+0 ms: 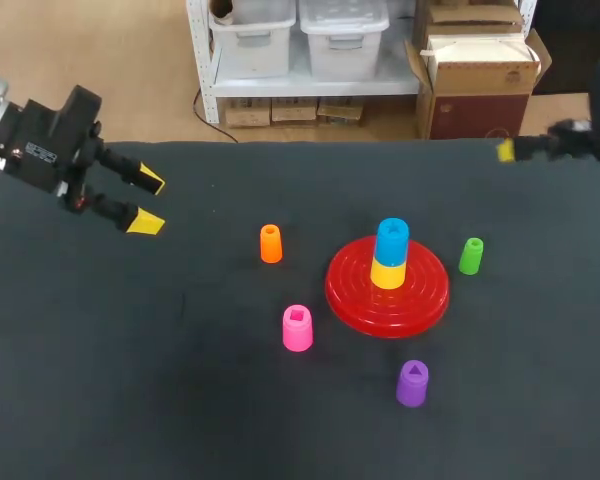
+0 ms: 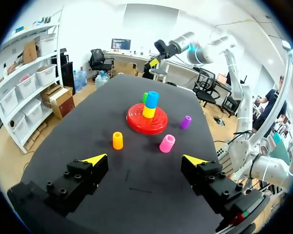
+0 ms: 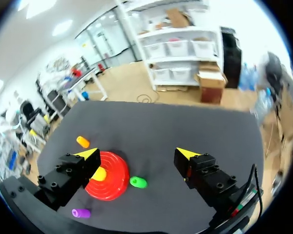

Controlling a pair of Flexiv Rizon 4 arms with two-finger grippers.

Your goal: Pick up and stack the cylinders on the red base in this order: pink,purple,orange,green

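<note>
So far 0 of 4 done: pink [image 1: 297, 328] at 8 o'clock of base [image 1: 428, 300], purple [image 1: 412, 383] 5, orange [image 1: 270, 243] 10, green [image 1: 470, 256] 2, all on worktop [image 1: 130, 380]; both jaws apart, empty.

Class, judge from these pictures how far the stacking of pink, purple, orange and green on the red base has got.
Done: none of the four; the base holds only a yellow cylinder and a blue cylinder. In hand: nothing; the left gripper and right gripper are open and empty, away from the cylinders. Left: pink, purple, orange and green all sit on the table, off the base.
</note>
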